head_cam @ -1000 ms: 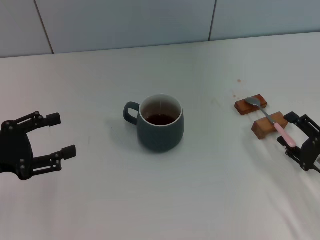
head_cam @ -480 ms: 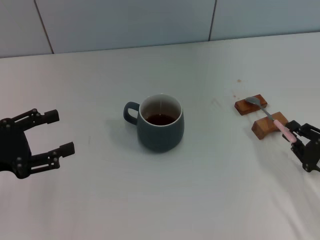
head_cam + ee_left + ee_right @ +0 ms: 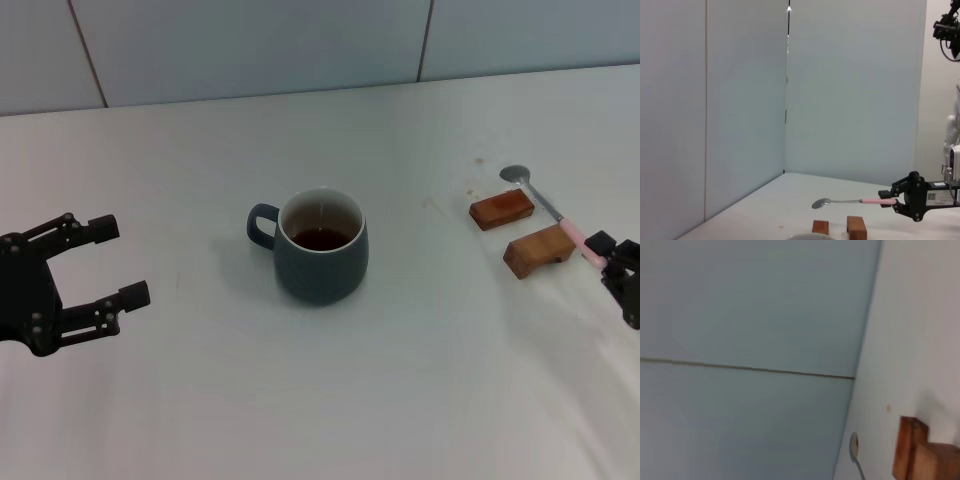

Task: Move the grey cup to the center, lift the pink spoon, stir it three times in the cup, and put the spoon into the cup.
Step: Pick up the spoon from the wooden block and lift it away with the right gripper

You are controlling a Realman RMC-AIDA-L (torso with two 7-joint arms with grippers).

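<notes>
The grey cup [image 3: 321, 246] stands at the table's middle, handle to the left, with dark liquid inside. My right gripper [image 3: 606, 252] at the right edge is shut on the pink handle of the pink spoon [image 3: 545, 205] and holds it level above the two wooden rest blocks [image 3: 520, 230]. The left wrist view shows the spoon [image 3: 850, 202] in the air above the blocks, held by the right gripper [image 3: 896, 201]. The spoon's bowl [image 3: 854, 445] shows in the right wrist view. My left gripper [image 3: 118, 262] is open and empty at the left, apart from the cup.
The two wooden rest blocks [image 3: 840, 228] sit on the white table at the right, one behind the other. A tiled wall [image 3: 300, 40] runs along the table's far edge.
My right gripper closed on the spoon's pink handle and lifted it off the wooden blocks, moving up and right. The left gripper and the cup stayed put.
</notes>
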